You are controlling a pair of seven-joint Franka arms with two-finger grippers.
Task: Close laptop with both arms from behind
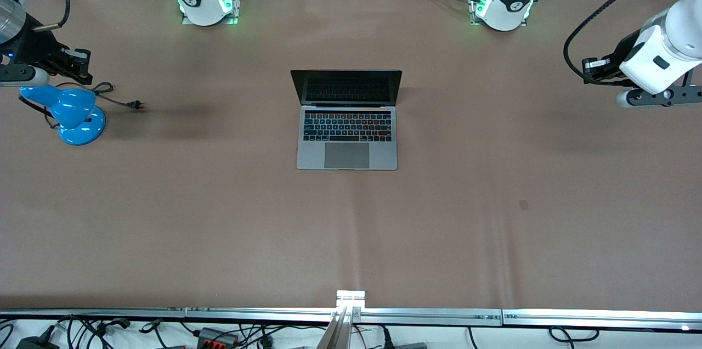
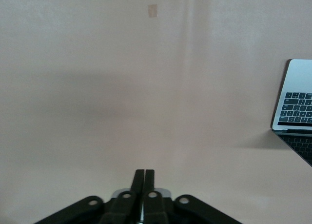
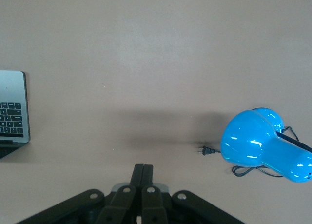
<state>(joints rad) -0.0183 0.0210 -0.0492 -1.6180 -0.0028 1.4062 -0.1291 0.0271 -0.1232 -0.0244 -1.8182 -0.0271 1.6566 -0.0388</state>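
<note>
Brown table (image 1: 219, 217) is bearing the laptop (image 1: 347, 138) open at centre, lid edge running between both arms' ends, equally far from the left gripper (image 2: 144, 177) and right gripper (image 3: 143, 173), each hanging pinched closed, empty, over its own end.

I see a table (image 1: 493, 239) covered in brown cloth, a metal rail (image 1: 439, 316) along its near edge, and tangled cables (image 1: 98, 332) below it.

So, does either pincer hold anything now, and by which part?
Nothing is held. The left pincer and right pincer are both shut on nothing, over bare table; the laptop lies open, untouched.
</note>
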